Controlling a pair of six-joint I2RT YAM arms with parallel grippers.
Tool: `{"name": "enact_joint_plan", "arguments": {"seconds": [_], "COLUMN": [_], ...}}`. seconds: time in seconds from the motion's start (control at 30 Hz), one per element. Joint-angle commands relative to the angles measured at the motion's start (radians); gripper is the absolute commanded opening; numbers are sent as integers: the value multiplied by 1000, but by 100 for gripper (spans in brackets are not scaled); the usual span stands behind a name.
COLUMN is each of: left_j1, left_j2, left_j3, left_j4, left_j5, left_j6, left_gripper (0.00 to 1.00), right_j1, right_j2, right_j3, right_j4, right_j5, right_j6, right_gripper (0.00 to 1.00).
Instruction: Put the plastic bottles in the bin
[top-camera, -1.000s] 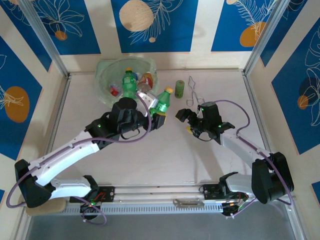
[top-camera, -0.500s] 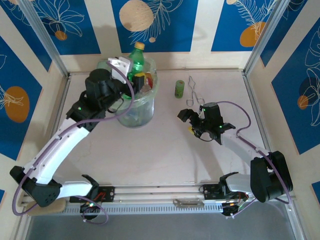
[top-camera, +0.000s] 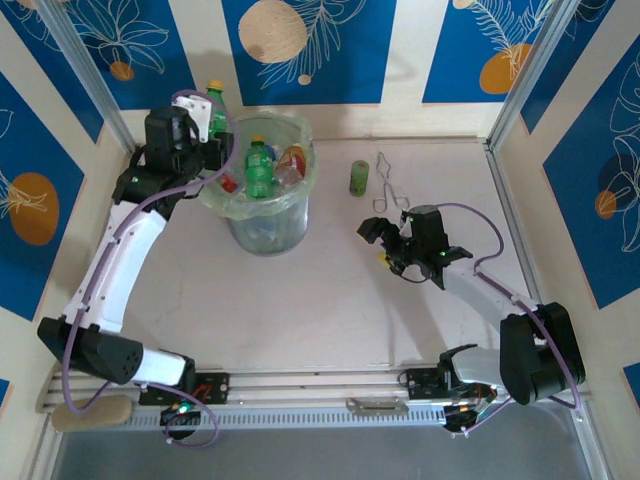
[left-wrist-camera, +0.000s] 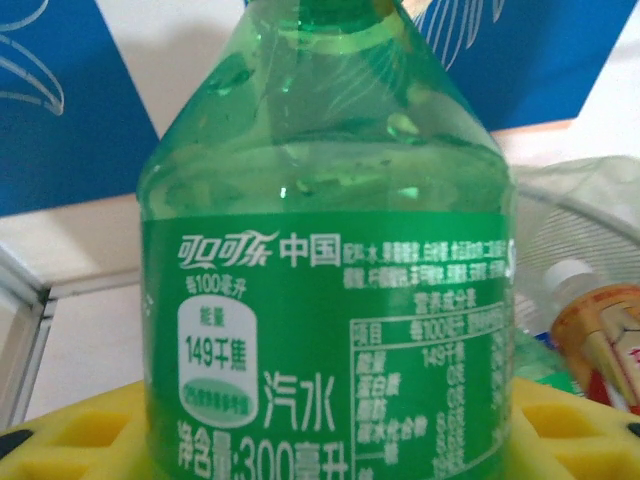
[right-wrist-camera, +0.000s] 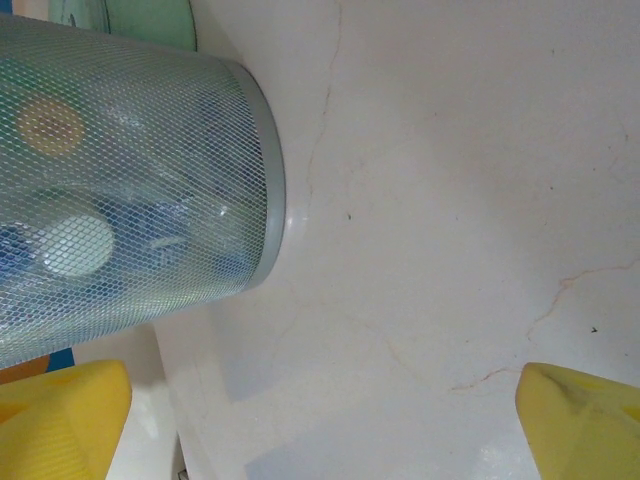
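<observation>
- The left tool is gripping a green bottle upright with its yellow cap on top. It is holding the bottle up over the table's far-left corner, just beside the left rim of the bin.
- In the left wrist view, the tool's yellow fingers are pressing the label from both sides. The top edge is cutting off the cap and the bottom edge is hiding the base.
- The bin is standing near the table's far edge, left of centre.
- A second green bottle and a red-labelled bottle are lying on top of the pile inside it. Deeper bottles are blurring behind the bag and the mesh wall, so they are probably clear ones with blue labels.
- The right tool is hovering low over the table, right of centre. Its jaws are standing wide apart with nothing between them.
- In the right wrist view its fingertips are poking in at the bottom corners.
- An olive-green cylinder is standing near the far edge, with wire tongs lying just beside it on the right.
</observation>
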Motion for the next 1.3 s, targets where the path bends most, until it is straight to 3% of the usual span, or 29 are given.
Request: {"name": "enact_joint_plan", "arguments": {"seconds": [0.0,0.5,0.67,0.8,1.27], "left_j1": [24,32,32,32,33], "left_j2": [31,144,139,123,2], "left_j3": [57,112,114,111,43], "left_j4": [-100,-183,-179,-174,-79], "left_j5": [52,124,139,138,77], "left_j6": [-16,-47,-61,-67,-80], "left_gripper": [51,54,66,81,100], "right_j1": [-4,-3,-5,-4,-3], "right_j2": [-8,-12,-7,0,1], "right_j3": [-8,-4,1,6,24], "right_j4": [-3,-6,-6,-5,-23], "right_j5": [-19,-18,-19,-23,-12], "right_j6": [-2,0,-2,-2,-18], "right_gripper": [99,99,99,99,99]}}
